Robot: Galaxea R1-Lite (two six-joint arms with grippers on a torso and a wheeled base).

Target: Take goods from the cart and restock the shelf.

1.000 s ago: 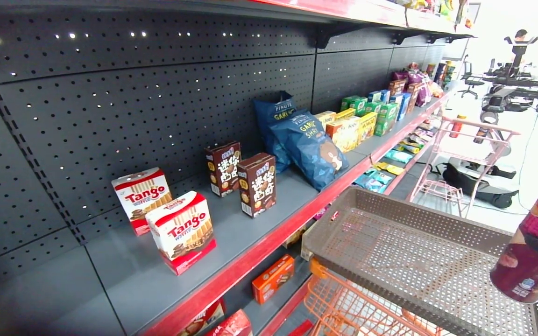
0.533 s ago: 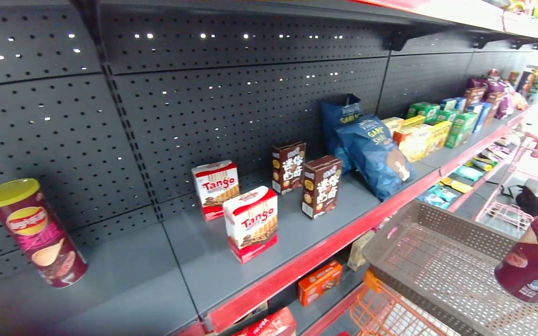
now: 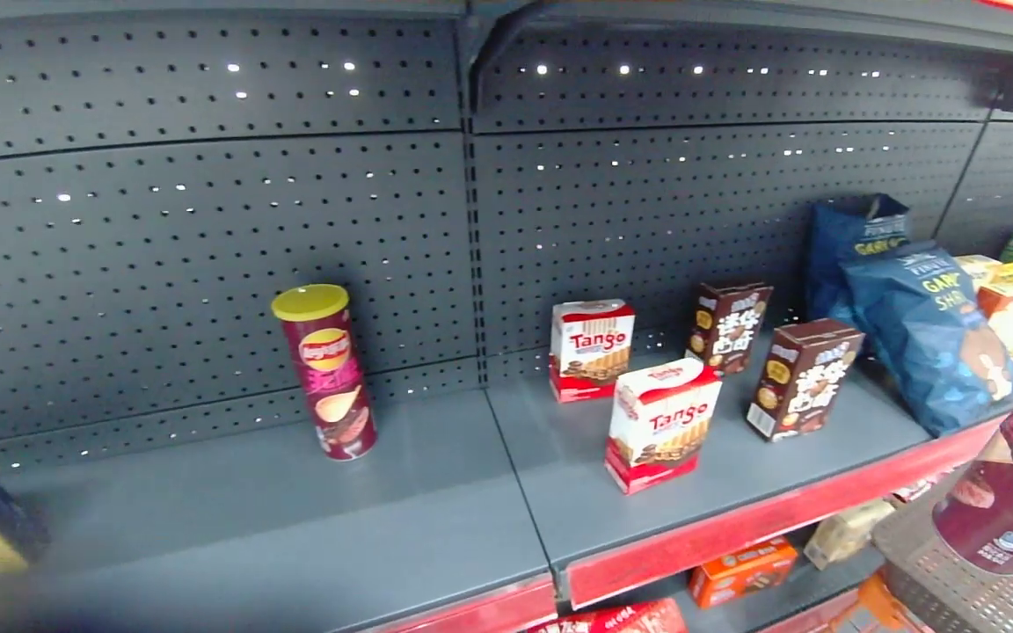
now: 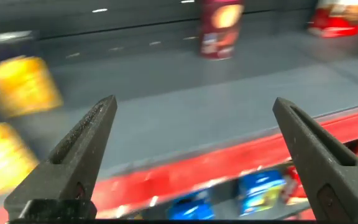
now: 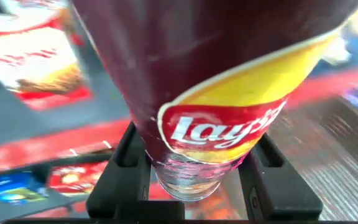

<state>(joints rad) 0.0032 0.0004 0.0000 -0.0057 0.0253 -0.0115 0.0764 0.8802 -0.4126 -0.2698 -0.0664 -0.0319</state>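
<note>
right jaws gripping chip can (image 3: 990,519), left jaws spread

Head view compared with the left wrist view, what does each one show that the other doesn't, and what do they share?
Head view: two brown boxes, blue bags beside them, and a held chips can at the right edge. Left wrist view: the left gripper, fingers spread wide, and blue packets on the level below the shelf's red front edge. Both: the grey shelf, the standing chips can on it, and the red-and-white wafer boxes, blurred in the wrist view.
</note>
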